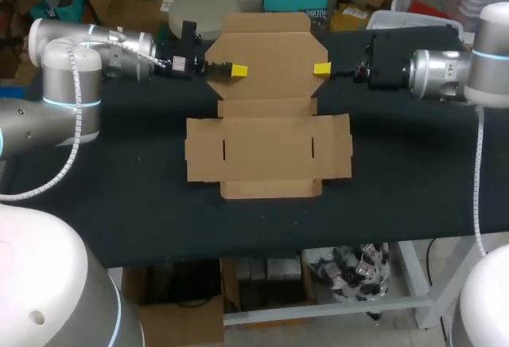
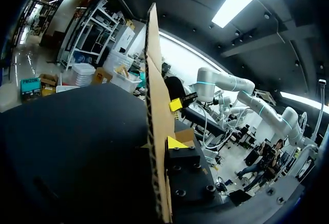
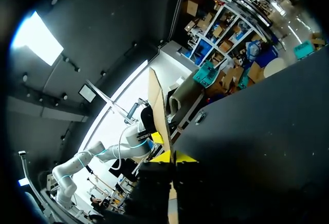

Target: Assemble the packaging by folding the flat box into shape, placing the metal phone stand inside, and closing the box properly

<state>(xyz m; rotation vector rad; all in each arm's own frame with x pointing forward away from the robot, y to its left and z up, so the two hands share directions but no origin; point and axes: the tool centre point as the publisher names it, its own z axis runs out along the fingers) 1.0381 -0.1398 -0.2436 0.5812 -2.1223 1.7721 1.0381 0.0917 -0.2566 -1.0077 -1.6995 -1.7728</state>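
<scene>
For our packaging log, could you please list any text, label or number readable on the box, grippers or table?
None readable.
The flat box is plain brown, no print.
A pale patch on the left gripper may be a label, too small to read.
The right gripper and table show none.

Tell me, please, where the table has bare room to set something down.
Bare black table lies left of the flat box, right of it, and along the near edge before it. The far middle is crowded: the left tool and right tool pinch the box's rear panel.

Raised cardboard panel across table rear
</scene>
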